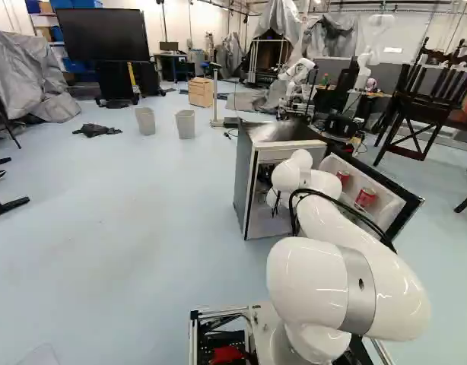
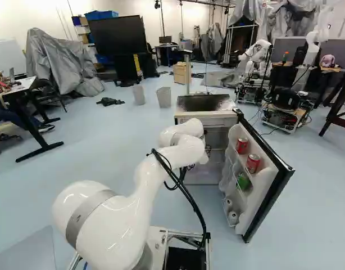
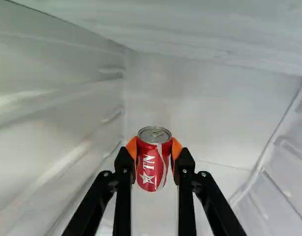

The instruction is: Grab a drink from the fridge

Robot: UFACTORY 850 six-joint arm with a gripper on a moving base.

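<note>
At the left of the left base view, a big black screen (image 1: 102,34) stands behind a crumpled dark cloth (image 1: 96,131) on the floor. Next come two grey bins (image 1: 144,120) (image 1: 185,124), side by side but apart, then a wooden box (image 1: 201,92) farther back. The fridge (image 1: 246,186) is next, its front open, with another robot (image 1: 296,72) well behind it. The white arm (image 1: 336,220) rises from the base and reaches to the fridge opening. Right of that the fridge door (image 1: 408,209) hangs wide open, two red cans (image 1: 343,177) (image 1: 365,197) on its inner shelf; the right base view also shows something green (image 2: 243,181) lower in the door. Dark chairs (image 1: 425,91) stand at the far right.

The wrist view looks into the pale inside of the fridge. The gripper (image 3: 154,147) has its fingers closed around a red drink can (image 3: 152,172) — one orange pad (image 3: 132,147) against each side of its upper part. The can sits squarely between the fingertips, roughly upright, its silver lid showing between the pads; whether its bottom touches anything, I cannot tell.
</note>
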